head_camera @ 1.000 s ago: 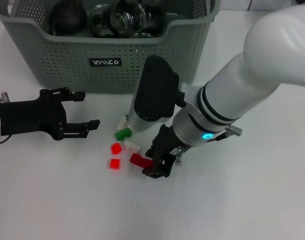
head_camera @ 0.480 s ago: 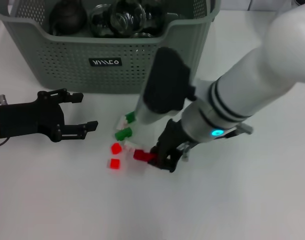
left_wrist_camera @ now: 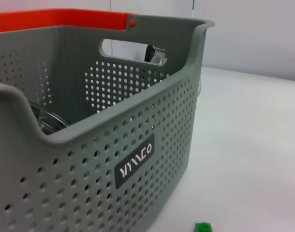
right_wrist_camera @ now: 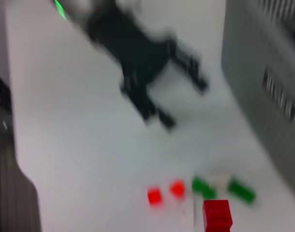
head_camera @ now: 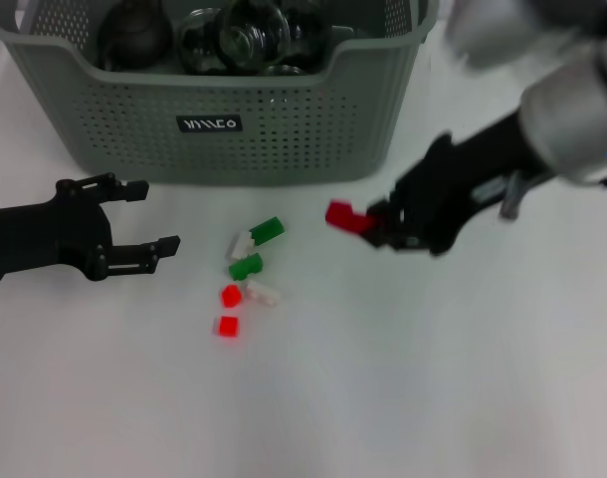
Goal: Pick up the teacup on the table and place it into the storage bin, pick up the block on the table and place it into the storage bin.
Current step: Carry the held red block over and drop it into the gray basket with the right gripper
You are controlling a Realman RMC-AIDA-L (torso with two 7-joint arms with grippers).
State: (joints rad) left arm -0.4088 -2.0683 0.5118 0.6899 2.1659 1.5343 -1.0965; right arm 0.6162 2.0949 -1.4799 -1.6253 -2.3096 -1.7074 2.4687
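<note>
My right gripper (head_camera: 375, 223) is shut on a red block (head_camera: 345, 217) and holds it above the table, to the right of the block pile and in front of the storage bin (head_camera: 124, 110). The red block also shows in the right wrist view (right_wrist_camera: 217, 214). Loose blocks lie on the table: two green ones (head_camera: 267, 230) (head_camera: 246, 266), two white ones (head_camera: 265, 293) and two small red ones (head_camera: 228, 325). The grey-green bin holds glass teacups (head_camera: 234, 35) and a dark teapot (head_camera: 134, 35). My left gripper (head_camera: 144, 217) is open and empty at the left.
The bin with its black label shows close in the left wrist view (left_wrist_camera: 138, 162), with an orange handle (left_wrist_camera: 60, 18) behind. A green block (left_wrist_camera: 202, 227) lies in front of it. The white table (head_camera: 433, 398) spreads around.
My right gripper has lifted the red block off the table and swung it up and to the right, away from the pile. The left gripper has drawn slightly left.
</note>
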